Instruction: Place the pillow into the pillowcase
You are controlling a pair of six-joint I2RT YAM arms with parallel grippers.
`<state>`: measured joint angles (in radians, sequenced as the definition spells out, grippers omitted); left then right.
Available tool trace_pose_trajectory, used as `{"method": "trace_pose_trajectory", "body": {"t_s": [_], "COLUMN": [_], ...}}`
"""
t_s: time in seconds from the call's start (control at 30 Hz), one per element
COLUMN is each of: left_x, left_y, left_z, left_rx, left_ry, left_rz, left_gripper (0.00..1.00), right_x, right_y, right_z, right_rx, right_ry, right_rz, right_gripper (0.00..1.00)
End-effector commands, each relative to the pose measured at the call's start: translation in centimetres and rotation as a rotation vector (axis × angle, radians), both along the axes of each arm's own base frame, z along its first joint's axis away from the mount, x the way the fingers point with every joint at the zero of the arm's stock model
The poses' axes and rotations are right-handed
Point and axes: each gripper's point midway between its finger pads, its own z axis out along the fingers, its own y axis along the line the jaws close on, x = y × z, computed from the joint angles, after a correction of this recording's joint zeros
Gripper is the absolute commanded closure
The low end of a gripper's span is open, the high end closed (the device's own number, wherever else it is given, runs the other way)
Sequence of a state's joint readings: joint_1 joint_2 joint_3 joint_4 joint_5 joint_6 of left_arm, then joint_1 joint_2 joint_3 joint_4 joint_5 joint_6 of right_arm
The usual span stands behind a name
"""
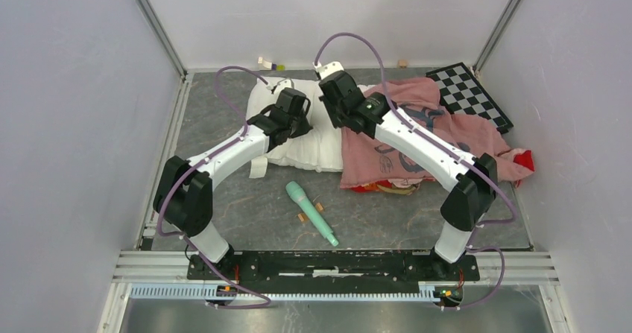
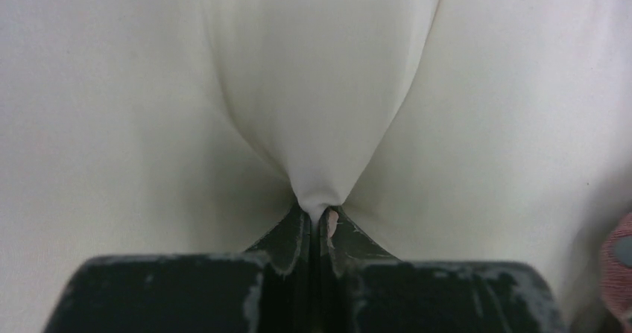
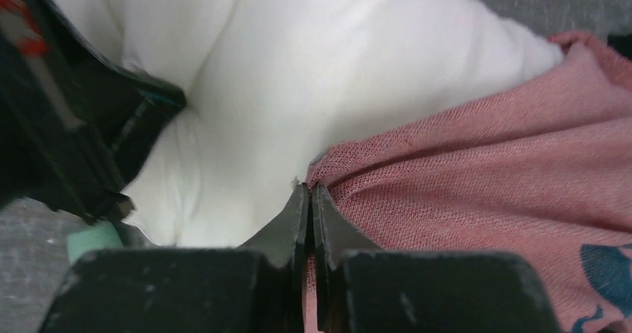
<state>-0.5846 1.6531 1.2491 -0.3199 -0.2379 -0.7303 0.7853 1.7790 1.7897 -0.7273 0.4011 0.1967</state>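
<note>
**Both grippers closed on fabric at the back of the table**

The pillow [image 1: 298, 145] is seen lying flat on the grey table [image 1: 253, 214], towards the back and a little left of centre. The pillowcase [image 1: 417, 135] is spread in a crumpled heap just to its right, faded pink side up, with a bit of bright red showing at its near and right edges. Its left edge is laid against the pillow's right side; the pillow is not inside it.

The left gripper [image 2: 317, 217] is lowered onto the pillow, and its jaws are pressed together on a pinch of the white cover, which is drawn up into a taut fold. The right gripper [image 3: 309, 195] is set where pillow and pillowcase meet. Its jaws are closed too, with the pink edge of the pillowcase caught between them (the white pillow bulges just beside the tips).

A green microphone [image 1: 311, 212] is left on the table nearer the arm bases, well apart from the pillow. A checkerboard [image 1: 471, 96] is propped in the back right corner, beside the pillowcase.
</note>
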Motion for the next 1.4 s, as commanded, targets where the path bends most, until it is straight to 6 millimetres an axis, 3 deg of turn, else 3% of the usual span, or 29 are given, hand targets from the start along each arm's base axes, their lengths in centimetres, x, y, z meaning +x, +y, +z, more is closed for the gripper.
{"method": "trace_pose_trajectory", "body": {"t_s": [0.0,0.1,0.17,0.27,0.43,0.57,0.67,0.77,0.83,0.87,0.9,1.03,1.13,1.23,1.37], "left_x": [-2.5,-2.8,-2.9,-3.2,-3.3,-3.3,-3.5,-3.8,-3.7,-3.5,-3.3,-2.4,-1.6,-0.5,0.8], "left_y": [-2.5,-2.4,-2.3,-2.1,-2.1,-2.0,-2.0,-2.3,-2.9,-3.4,-3.8,-4.7,-5.8,-8.2,-11.9], "left_z": [-2.4,-3.2,-3.7,-4.2,-4.5,-4.8,-5.2,-4.8,-3.1,-1.7,0.0,7.0,11.5,13.1,12.3], "left_rx": [-0.061,-0.055,-0.054,-0.052,-0.045,-0.038,-0.038,-0.054,-0.085,-0.106,-0.124,-0.178,-0.241,-0.312,-0.379], "left_ry": [0.123,0.136,0.143,0.147,0.151,0.157,0.164,0.159,0.138,0.115,0.089,-0.02,-0.097,-0.112,-0.113], "left_rz": [-0.059,-0.061,-0.061,-0.06,-0.068,-0.072,-0.075,-0.091,-0.119,-0.139,-0.155,-0.195,-0.217,-0.259,-0.311], "left_gripper": [0.98,0.98,0.98,0.98,0.97,0.98,0.98,0.98,0.95,0.85,0.69,0.39,0.34,0.3,0.24], "right_x": [-0.6,0.1,1.7,4.5,9.6,12.3,12.8,11.6,10.3,9.6,8.7,6.9,6.1,5.7,5.8], "right_y": [0.1,-2.3,-4.3,-6.9,-9.4,-10.3,-10.3,-10.9,-10.9,-10.9,-10.9,-11.0,-10.9,-10.5,-10.3], "right_z": [3.5,7.0,8.5,9.2,6.3,3.9,1.3,-2.1,-3.8,-4.5,-5.2,-6.8,-6.9,-6.9,-6.3], "right_rx": [0.14,0.141,0.143,0.112,0.068,0.059,0.04,0.02,0.056,0.083,0.104,0.172,0.216,0.231,0.224], "right_ry": [-0.097,-0.178,-0.204,-0.227,-0.199,-0.19,-0.149,-0.1,-0.098,-0.109,-0.117,-0.162,-0.204,-0.216,-0.231], "right_rz": [0.008,-0.04,-0.087,-0.158,-0.26,-0.33,-0.344,-0.358,-0.34,-0.32,-0.303,-0.261,-0.232,-0.2,-0.172], "right_gripper": [0.83,0.41,0.3,0.25,0.25,0.22,0.21,0.21,0.26,0.3,0.35,0.51,0.54,0.55,0.55]}}
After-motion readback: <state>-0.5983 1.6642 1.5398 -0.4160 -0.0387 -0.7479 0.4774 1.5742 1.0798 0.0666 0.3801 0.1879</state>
